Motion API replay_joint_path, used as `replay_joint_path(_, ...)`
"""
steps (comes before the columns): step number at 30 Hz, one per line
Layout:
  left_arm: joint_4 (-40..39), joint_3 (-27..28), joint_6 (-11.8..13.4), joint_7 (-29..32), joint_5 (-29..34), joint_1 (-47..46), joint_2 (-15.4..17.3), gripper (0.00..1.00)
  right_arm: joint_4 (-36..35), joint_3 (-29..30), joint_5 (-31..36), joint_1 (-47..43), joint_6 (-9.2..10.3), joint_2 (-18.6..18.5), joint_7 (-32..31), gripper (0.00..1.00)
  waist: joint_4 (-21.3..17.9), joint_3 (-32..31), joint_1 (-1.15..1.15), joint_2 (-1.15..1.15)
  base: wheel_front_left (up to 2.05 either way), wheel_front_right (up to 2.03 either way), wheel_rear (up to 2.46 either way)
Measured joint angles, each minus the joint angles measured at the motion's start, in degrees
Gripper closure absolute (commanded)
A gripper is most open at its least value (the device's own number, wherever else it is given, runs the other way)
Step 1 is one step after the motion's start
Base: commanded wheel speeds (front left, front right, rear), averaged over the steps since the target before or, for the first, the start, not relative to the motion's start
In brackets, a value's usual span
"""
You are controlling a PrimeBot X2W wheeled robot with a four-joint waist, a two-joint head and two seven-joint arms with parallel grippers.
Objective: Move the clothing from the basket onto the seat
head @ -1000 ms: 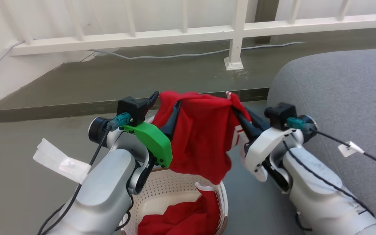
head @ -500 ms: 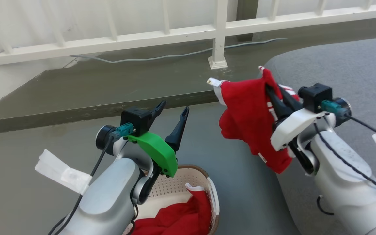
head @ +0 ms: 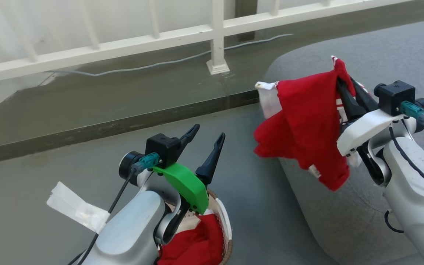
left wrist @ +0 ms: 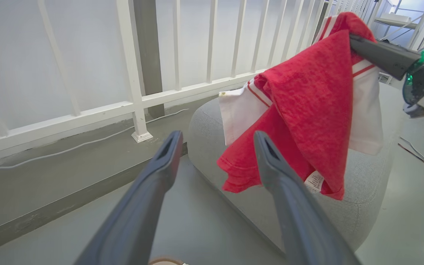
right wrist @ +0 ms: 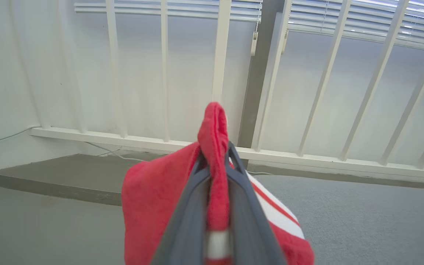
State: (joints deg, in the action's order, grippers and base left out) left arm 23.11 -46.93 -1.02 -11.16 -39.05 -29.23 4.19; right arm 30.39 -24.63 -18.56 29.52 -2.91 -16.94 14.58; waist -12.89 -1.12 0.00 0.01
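Note:
A red garment with white panels (head: 304, 121) hangs from my right gripper (head: 344, 82), which is shut on its top fold (right wrist: 215, 158). It dangles over the left edge of the grey seat (head: 381, 48). In the left wrist view the same garment (left wrist: 307, 99) shows its white tag and sits in front of the seat (left wrist: 366, 173). My left gripper (head: 206, 138) is open and holds nothing, raised over the floor. Under my left forearm the basket's rim (head: 225, 217) peeks out, and more red clothing (head: 193, 246) lies inside.
A white railing (head: 123, 44) runs along the back, with a post foot (head: 217, 67) and a pale cable (head: 153, 65) on the raised ledge. A step edge (head: 123, 125) crosses the grey floor. White tape tags hang on my left arm's cable (head: 76, 209).
My left gripper let go of the garment and moved a little to the right. My right gripper carried it to the right, over the seat's edge. The camera turned right.

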Motion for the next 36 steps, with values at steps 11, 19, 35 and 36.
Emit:
replay_joint_path(11,-1.66,-1.41,0.00,-0.07,0.47,1.24,0.01,0.00,-1.45,1.34,-0.03,-0.27,0.19,-1.41,0.00,1.00,-6.38,1.02,0.00,0.00,0.00,0.00,0.00)
replay_joint_path(19,-3.43,-2.05,0.01,-0.07,1.04,1.33,0.00,0.00,-2.75,2.91,-0.20,-0.73,0.51,-2.69,0.00,1.00,-11.95,2.43,0.00,0.00,0.00,0.00,0.00)
replay_joint_path(35,-6.14,-4.38,0.49,2.40,4.37,0.01,0.36,0.00,-4.72,7.56,-2.69,0.48,1.33,-4.07,0.00,1.00,-15.48,9.82,0.00,0.00,0.00,0.00,0.00)
replay_joint_path(36,-6.58,-4.38,0.63,2.78,4.55,-0.40,0.49,0.00,-4.71,7.76,-2.70,1.44,1.31,-4.24,0.00,1.00,-15.37,10.39,0.00,0.00,0.00,0.00,0.00)
